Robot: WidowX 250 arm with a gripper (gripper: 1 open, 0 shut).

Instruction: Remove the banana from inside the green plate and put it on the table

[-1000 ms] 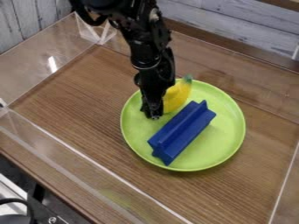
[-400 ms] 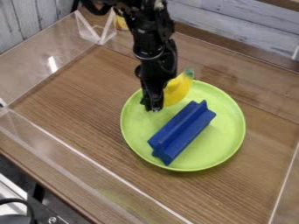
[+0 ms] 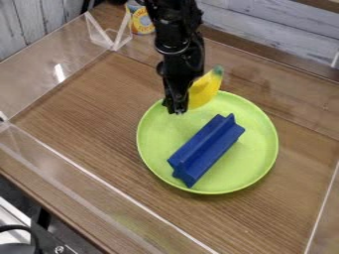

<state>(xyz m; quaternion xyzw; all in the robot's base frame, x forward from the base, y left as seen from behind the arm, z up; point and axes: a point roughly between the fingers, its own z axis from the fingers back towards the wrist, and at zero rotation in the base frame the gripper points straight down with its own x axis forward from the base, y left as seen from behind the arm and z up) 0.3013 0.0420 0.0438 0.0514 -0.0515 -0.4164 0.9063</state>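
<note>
The black metal robot gripper [image 3: 181, 97] comes down from the top of the picture, and it has hold of the short, curved, shiny yellow toy banana [image 3: 204, 88] with a greenish tip. Its fingers are part way closed, with the banana pinched between them. The banana is at the far edge of the big, round, lime-green flat plate [image 3: 157, 149], as the camera sees it. It leans, with its greenish tip pointing up. I cannot tell if its bottom end touches the plate or is just above it

A long blue block [image 3: 205, 151] with a groove along it lies on the plate, nearer to the camera than the banana. The block lies slanted and does not touch the banana. The plate sits on the brown wood-grain table [image 3: 86, 129]. Clear see-through plastic walls [image 3: 113, 203] stand around the table's edges. Near the far side, behind the gripper, there is a small yellow and blue thing [image 3: 141, 18], partly hidden, and I cannot tell what it is
</note>
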